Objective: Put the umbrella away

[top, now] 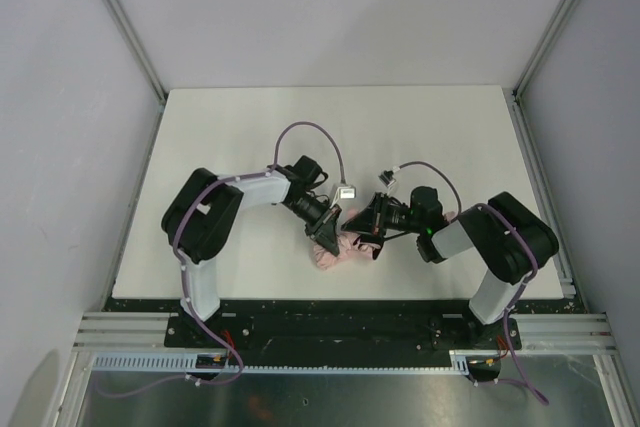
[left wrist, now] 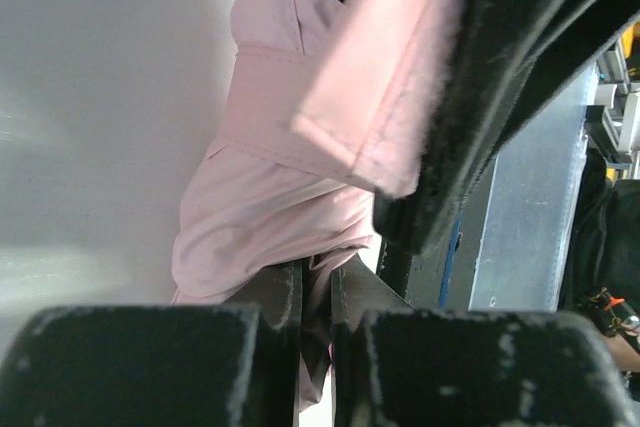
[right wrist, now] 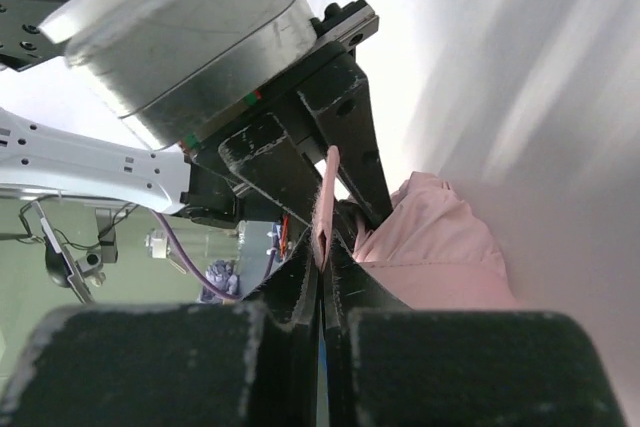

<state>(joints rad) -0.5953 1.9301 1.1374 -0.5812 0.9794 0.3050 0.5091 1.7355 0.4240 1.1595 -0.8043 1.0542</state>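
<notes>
The pale pink umbrella [top: 338, 250] lies folded and bunched on the white table [top: 250, 137] between the two arms. My left gripper [top: 328, 231] is shut on a fold of the umbrella's fabric [left wrist: 270, 207]; the jaws pinch pink cloth between them. My right gripper [top: 368, 237] is shut on the umbrella's pink closure strap [right wrist: 326, 202], which stands up thin between its fingers. That strap also shows in the left wrist view [left wrist: 385, 77], held against the right gripper's black finger [left wrist: 480, 107]. The shaft and handle are hidden.
The two grippers are nearly touching over the umbrella near the table's front edge. Grey walls and metal frame posts [top: 125, 22] enclose the table on three sides. A black base rail [top: 330, 317] runs along the near edge.
</notes>
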